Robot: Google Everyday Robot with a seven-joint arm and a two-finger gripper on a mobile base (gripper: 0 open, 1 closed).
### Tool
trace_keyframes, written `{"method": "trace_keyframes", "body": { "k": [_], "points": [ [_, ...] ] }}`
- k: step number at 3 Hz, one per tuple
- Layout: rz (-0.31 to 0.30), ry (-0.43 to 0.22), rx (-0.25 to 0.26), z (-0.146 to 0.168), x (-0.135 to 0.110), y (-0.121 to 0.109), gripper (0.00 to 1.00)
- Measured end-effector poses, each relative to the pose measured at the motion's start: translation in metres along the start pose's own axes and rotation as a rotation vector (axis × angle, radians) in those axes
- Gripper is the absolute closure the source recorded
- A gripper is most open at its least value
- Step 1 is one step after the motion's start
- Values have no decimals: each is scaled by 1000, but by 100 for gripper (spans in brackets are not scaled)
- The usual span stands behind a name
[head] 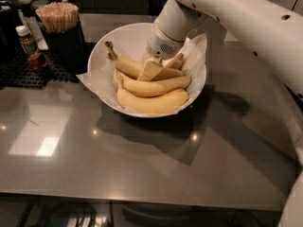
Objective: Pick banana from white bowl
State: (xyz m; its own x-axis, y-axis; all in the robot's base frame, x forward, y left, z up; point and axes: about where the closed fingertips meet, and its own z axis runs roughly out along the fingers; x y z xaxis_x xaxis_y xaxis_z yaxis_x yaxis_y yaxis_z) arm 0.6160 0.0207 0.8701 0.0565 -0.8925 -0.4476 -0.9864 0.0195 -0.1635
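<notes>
Grey table (142, 169) seen from above and in front. White bowl (124, 36) is set toward 12 o'clock on it, lined with crinkled white paper (197, 47) that is spilled over the rim at 3 and at 9 o'clock.

Four bananas are counted in the bowl, laid roughly side by side, stems pointed toward 10 o'clock. Front banana (151, 105) is laid along the rim at 6 o'clock. Middle banana (152, 86) is rested against it. Back banana (127, 66) is laid highest, its stem raised at 10 o'clock.

White arm (246, 18) is brought in from 2 o'clock and angled down into the bowl. Gripper (162, 67) is placed inside the bowl, over the back banana, near the bowl's centre. Its fingers are seen spread apart: one pale finger (149, 70) is set on the 6 o'clock side of the back banana, the other on the 12 o'clock side, so the fruit is straddled. The near finger is overlapped on the banana's skin. No banana is lifted; all four are lodged in the bowl.

At 9 to 10 o'clock of the bowl, a dark cup (69, 47) filled with wooden sticks (57, 16) is stood just beside the rim. Farther toward 9 o'clock, a small brown bottle (29, 45) with a white cap is stood on a black mat (23, 75).

The arm's shadow is cast across the table at 4 o'clock of the bowl.
</notes>
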Motion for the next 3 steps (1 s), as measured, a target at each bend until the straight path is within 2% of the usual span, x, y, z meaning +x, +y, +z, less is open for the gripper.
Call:
{"method": "trace_keyframes", "body": {
  "k": [3],
  "points": [
    [-1, -1, 4, -2, -1, -1, 10]
  ]
}}
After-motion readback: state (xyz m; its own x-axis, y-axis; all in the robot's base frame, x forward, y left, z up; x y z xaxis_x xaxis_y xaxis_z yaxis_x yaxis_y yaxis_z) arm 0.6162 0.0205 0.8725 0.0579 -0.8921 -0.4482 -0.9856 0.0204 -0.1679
